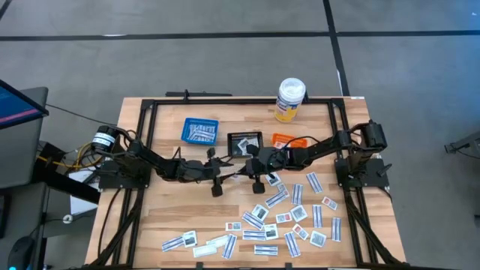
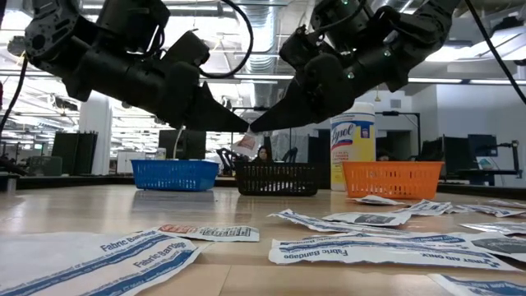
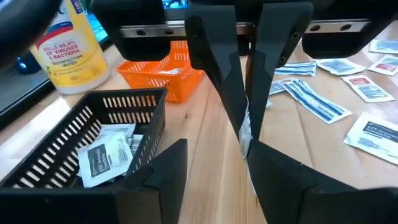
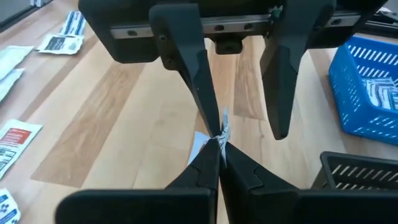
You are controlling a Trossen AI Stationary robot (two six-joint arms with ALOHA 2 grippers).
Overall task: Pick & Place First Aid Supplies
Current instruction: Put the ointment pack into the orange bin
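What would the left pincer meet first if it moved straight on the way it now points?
Most likely the small white packet, pinched in the shut right pincer directly facing it, tip to tip; the left pincer stands open around it.

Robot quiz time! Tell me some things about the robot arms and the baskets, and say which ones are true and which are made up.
1. The right gripper is pinched shut on a small white packet. True.
2. The left gripper is open. True.
3. The black basket has nothing in it. False: a few white packets lie inside it.
4. The white bottle has tipped over on its side. False: it stands upright near the orange basket.
5. Many packets lie loose on the table. True.
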